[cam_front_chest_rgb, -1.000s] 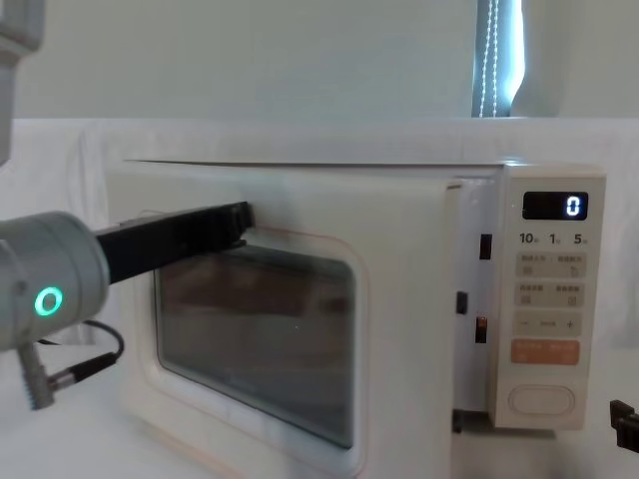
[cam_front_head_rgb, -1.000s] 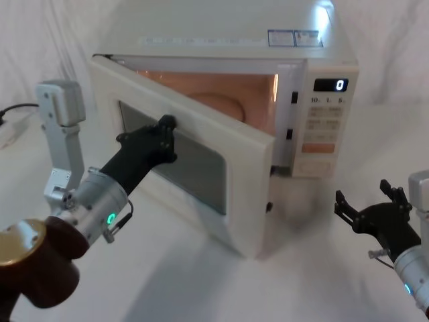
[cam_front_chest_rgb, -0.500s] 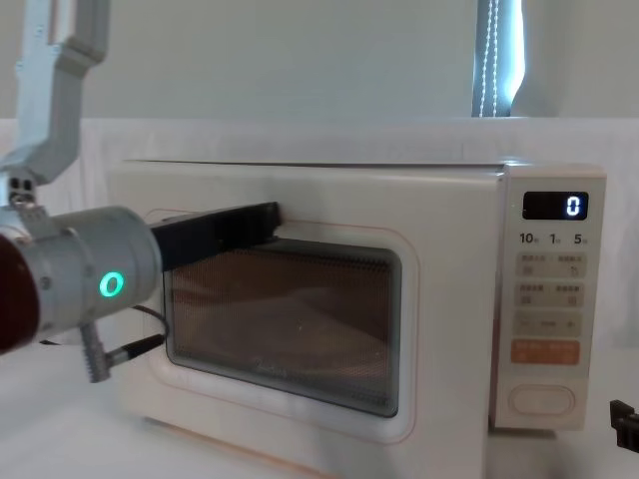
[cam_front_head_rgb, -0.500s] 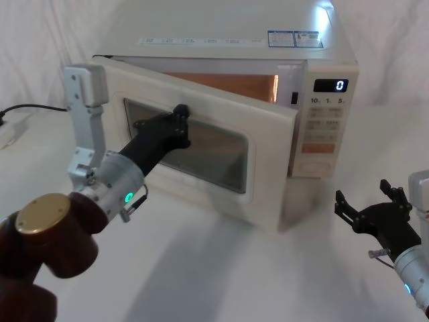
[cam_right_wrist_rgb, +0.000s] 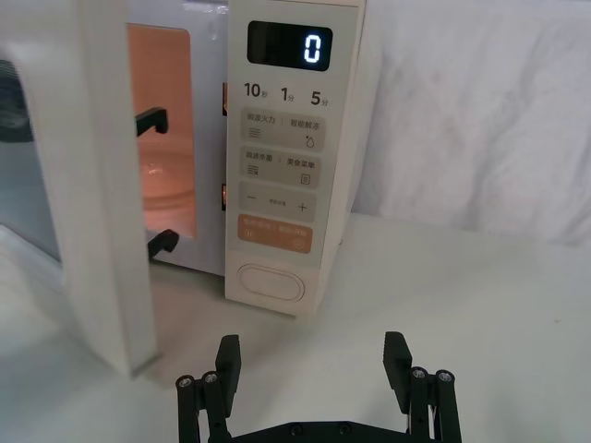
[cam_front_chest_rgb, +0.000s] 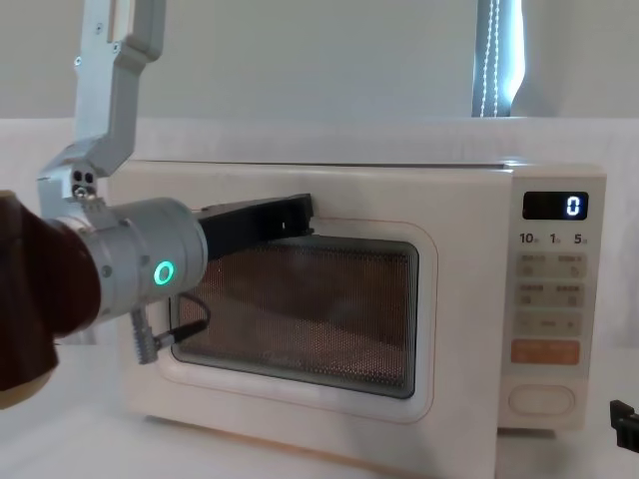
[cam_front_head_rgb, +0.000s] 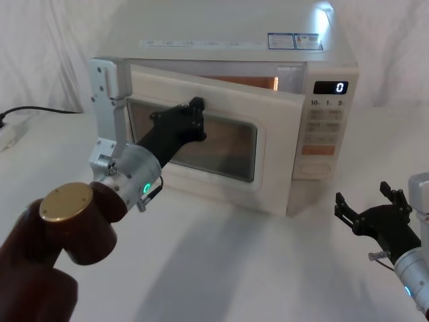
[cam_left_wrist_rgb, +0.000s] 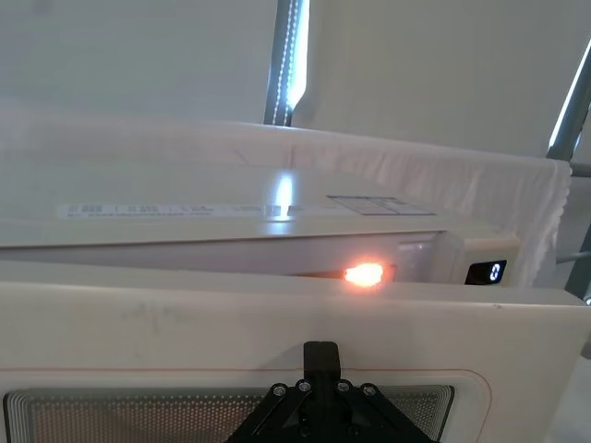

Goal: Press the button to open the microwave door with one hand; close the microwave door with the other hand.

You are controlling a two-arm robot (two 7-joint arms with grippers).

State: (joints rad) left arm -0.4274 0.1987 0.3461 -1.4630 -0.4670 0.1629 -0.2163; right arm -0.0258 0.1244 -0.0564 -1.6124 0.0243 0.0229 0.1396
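The cream microwave [cam_front_head_rgb: 221,30] stands at the back of the table. Its door [cam_front_head_rgb: 276,164] is swung almost to, leaving a narrow gap at the latch side where the lit orange cavity shows. My left gripper [cam_front_head_rgb: 194,111] is shut with nothing in it. Its tip rests on the door just above the dark window, as in the chest view [cam_front_chest_rgb: 300,212] and the left wrist view [cam_left_wrist_rgb: 320,353]. The cream pill-shaped button [cam_right_wrist_rgb: 271,283] sits at the foot of the keypad. My right gripper [cam_right_wrist_rgb: 313,355] hovers open, low in front of that button and clear of it.
The display [cam_front_head_rgb: 339,86] reads 0. A black cable and a white power strip [cam_front_head_rgb: 8,131] lie at the far left. White cloth covers the table [cam_front_head_rgb: 255,268], with open room in front of the microwave. White drapes hang behind.
My left gripper has pushed the door from wide open round toward the microwave's front, until only a narrow gap is left. The right gripper has not moved.
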